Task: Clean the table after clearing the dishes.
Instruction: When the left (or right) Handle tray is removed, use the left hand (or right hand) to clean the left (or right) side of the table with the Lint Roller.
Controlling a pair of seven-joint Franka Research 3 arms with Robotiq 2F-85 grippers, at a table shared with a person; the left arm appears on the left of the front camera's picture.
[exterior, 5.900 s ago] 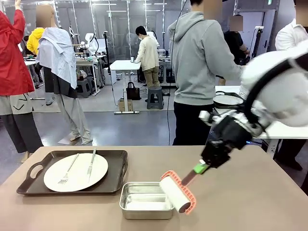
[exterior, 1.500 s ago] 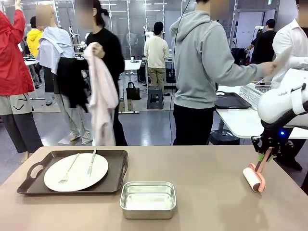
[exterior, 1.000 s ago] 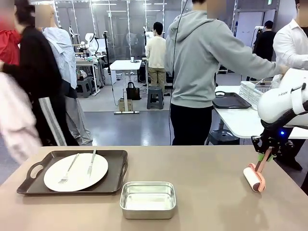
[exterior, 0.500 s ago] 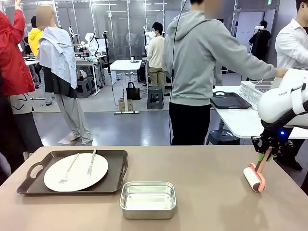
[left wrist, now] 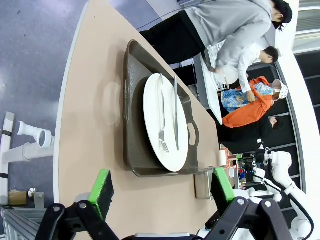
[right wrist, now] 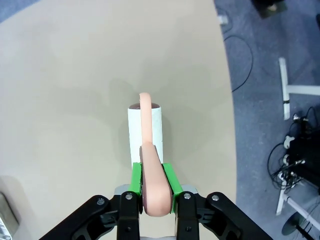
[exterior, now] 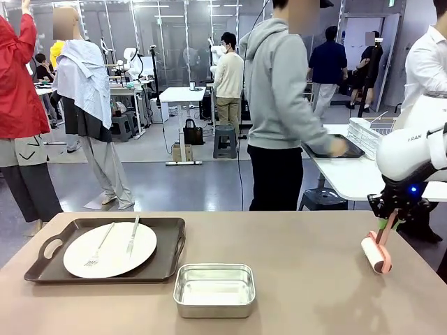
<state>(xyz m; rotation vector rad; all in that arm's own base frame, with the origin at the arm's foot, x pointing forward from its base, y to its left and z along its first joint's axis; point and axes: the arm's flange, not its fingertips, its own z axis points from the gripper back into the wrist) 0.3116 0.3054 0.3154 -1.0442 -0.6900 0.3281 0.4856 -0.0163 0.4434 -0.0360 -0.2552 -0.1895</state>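
Note:
A round white plate (exterior: 110, 249) with a fork and knife lies on a dark tray (exterior: 172, 234) at the left of the brown table (exterior: 300, 237). My right gripper (exterior: 383, 225) is shut on the pink handle of a lint roller (exterior: 375, 255), whose white roll is held above the table near the right edge. In the right wrist view the right gripper (right wrist: 152, 180) clamps the handle, with the roll (right wrist: 145, 127) just ahead. My left gripper (left wrist: 162, 185) hangs open above the table's left end, with the plate (left wrist: 165, 122) and tray (left wrist: 132, 120) beyond it.
A shiny steel pan (exterior: 214, 289) sits at the front middle. A person in a grey hoodie (exterior: 279, 91) stands at the far edge, one hand on a dark tray (exterior: 328, 149) on a white table. Floor and cables (right wrist: 280, 150) lie past the table's right edge.
My right gripper and the roller have shifted right. The person in grey has turned and reached down to the tray on the white table.

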